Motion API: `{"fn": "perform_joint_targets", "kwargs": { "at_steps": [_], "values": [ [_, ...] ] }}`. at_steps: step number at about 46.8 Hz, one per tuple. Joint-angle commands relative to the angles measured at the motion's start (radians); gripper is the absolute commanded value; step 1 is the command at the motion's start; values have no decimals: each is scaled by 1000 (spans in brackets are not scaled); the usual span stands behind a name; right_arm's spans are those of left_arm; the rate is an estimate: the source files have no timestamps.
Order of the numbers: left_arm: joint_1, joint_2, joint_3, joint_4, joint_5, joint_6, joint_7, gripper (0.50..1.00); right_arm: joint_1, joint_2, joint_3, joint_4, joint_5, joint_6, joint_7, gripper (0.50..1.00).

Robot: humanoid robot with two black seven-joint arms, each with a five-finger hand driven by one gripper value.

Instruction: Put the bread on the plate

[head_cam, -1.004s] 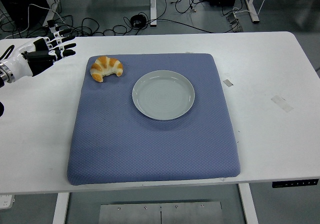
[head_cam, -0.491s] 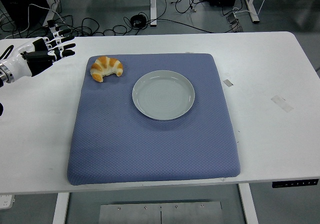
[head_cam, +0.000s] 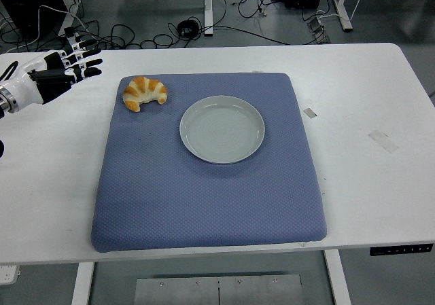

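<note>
A golden croissant (head_cam: 144,92) lies on the far left corner of a blue mat (head_cam: 204,176). A pale grey round plate (head_cam: 222,128) sits empty on the mat, to the right of the croissant and apart from it. My left hand (head_cam: 64,67) hovers over the white table at the far left, left of the croissant, with its fingers spread and holding nothing. My right arm does not show.
The white table (head_cam: 360,101) carries bits of tape (head_cam: 384,140) on its right side. Cables and table legs lie on the floor beyond the far edge.
Nothing has moved.
</note>
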Motion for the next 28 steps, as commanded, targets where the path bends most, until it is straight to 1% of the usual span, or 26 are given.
{"fn": "perform_joint_targets", "kwargs": {
  "at_steps": [1, 28],
  "values": [
    [0, 0, 0, 0, 0, 0, 0, 977, 0, 0, 0, 0, 0, 0, 0, 1000],
    [-14, 1, -8, 0, 2, 3, 0, 975, 0, 0, 0, 0, 0, 0, 0, 1000]
  ]
}}
